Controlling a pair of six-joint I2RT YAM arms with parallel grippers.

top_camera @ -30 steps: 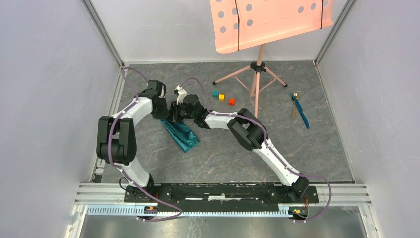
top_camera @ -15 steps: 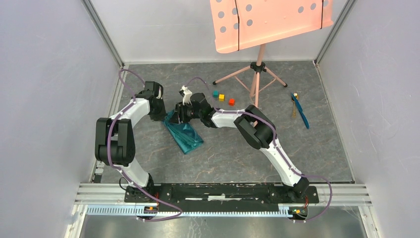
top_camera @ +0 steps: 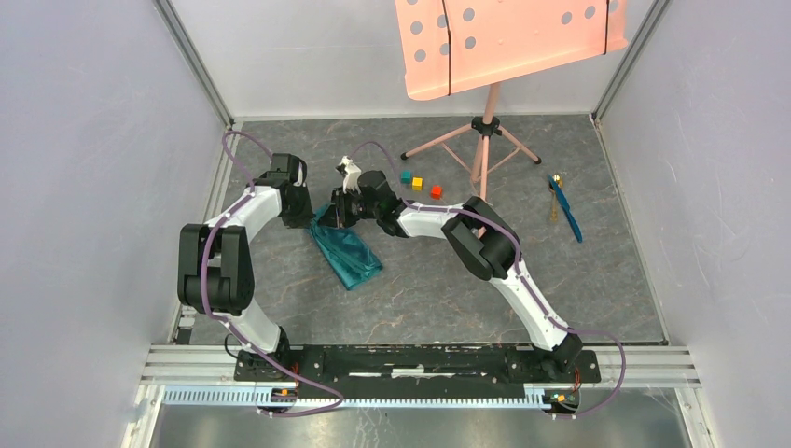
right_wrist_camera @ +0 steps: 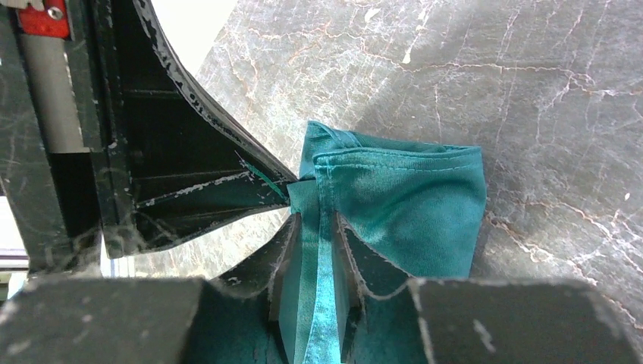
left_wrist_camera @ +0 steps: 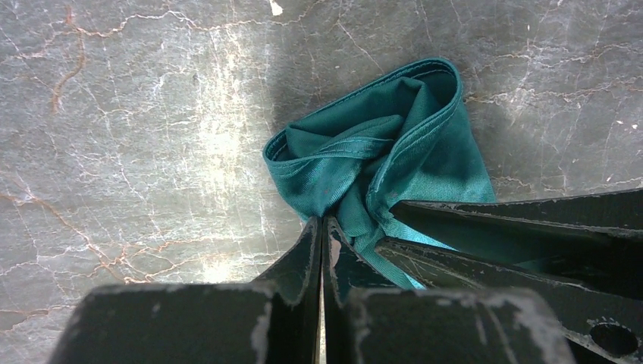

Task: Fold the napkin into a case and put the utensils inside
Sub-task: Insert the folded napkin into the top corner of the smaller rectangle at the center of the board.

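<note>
Right fingers [right_wrist_camera: 317,224], shifted rightward, and left fingers [left_wrist_camera: 322,224] both pinch the napkin [top_camera: 347,252] near three cubes [top_camera: 417,183].

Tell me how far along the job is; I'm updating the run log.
Done: the napkin is gathered into a narrow, rumpled bundle, no neat case yet. In hand: the left pincer and right pincer both pinch its far end. Left: finish the fold, then put in the utensils, lying apart at the far right.
</note>
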